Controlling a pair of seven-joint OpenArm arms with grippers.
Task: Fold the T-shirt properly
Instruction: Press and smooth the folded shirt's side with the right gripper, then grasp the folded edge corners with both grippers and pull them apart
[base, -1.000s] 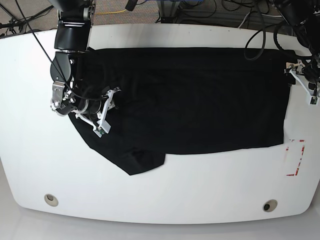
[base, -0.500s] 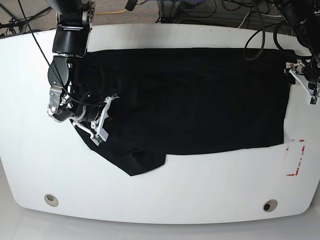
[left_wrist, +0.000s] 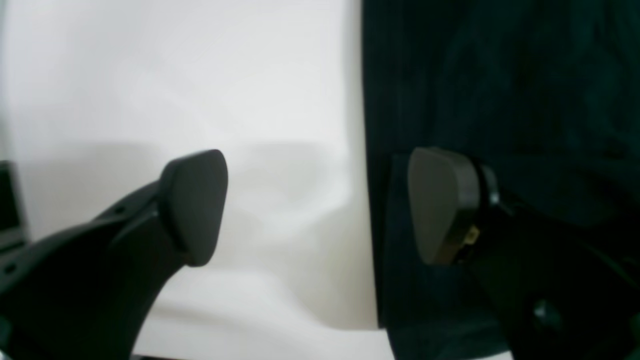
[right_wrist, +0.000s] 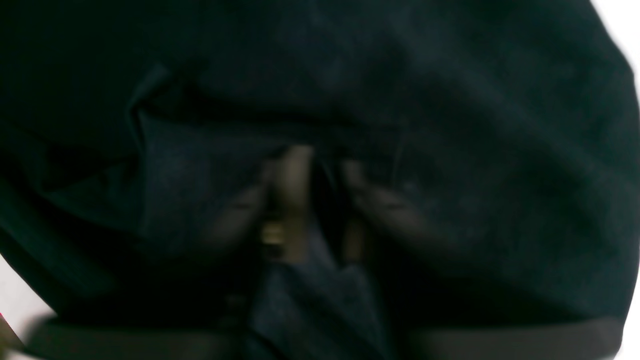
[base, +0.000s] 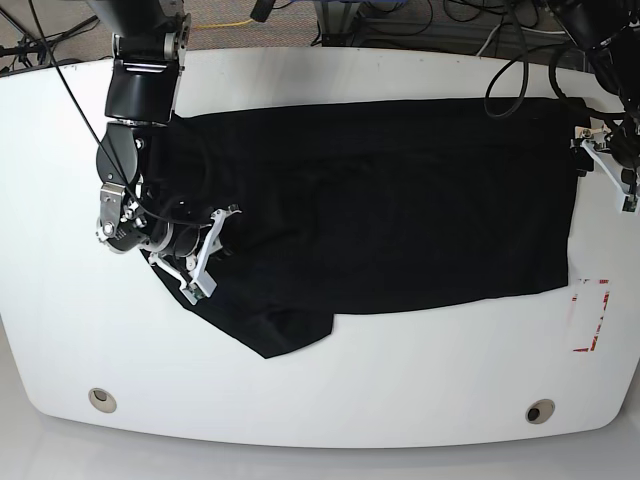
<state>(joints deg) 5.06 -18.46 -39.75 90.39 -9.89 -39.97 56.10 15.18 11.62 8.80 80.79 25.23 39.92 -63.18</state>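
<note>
Dragged slightly down the frame, the plain black fabric T-shirt (base: 400, 220) is pinched by the right gripper (right_wrist: 322, 207) (for straightening, presumably); the left gripper (left_wrist: 320, 207) is spread, empty.

Base view high, facing down across the whole tabletop (base: 420, 380); wrist views close above its opposite sides.

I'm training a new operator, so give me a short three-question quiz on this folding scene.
1. True or false: the black fabric T-shirt lies on the white tabletop.
2. Which gripper's jaws stand wide apart, the left gripper or the right gripper?
3. Fill in: the cable looping over the shirt's far edge is coloured ____.

Key: 1 true; 2 the left gripper; 3 black.
</note>
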